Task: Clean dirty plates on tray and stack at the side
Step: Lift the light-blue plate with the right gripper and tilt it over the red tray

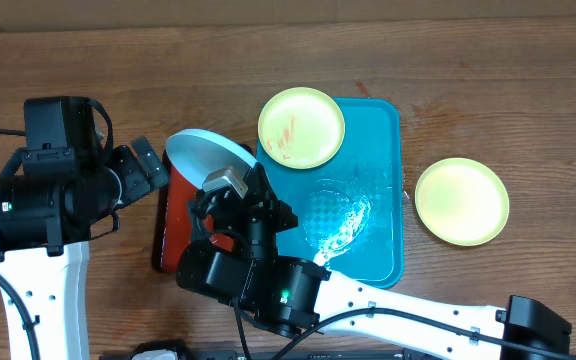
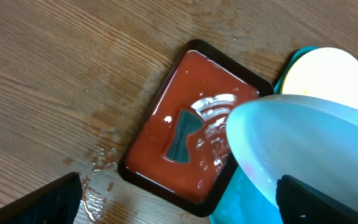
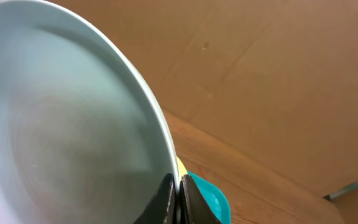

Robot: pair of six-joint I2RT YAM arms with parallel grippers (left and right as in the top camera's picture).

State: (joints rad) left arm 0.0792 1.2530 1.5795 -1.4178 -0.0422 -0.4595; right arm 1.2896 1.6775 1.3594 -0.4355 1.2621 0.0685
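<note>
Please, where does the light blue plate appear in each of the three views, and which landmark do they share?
Overhead: the light blue plate is left of centre, tilted above the red tray.
Left wrist: it fills the right side.
Right wrist: it fills the left half.
Shared landmark: the turquoise tray.

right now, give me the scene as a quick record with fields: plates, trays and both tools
held plate: light blue plate, tilted above the red tray
right tool: shut on the light blue plate's rim
left tool: open, empty, beside the red tray
blue tray: looks wet; one yellow-green plate with red smears over its far left corner
side spot: second yellow-green plate on the table, right of the blue tray, no smears visible
red tray contents: a dark teal piece, kind unclear
</note>
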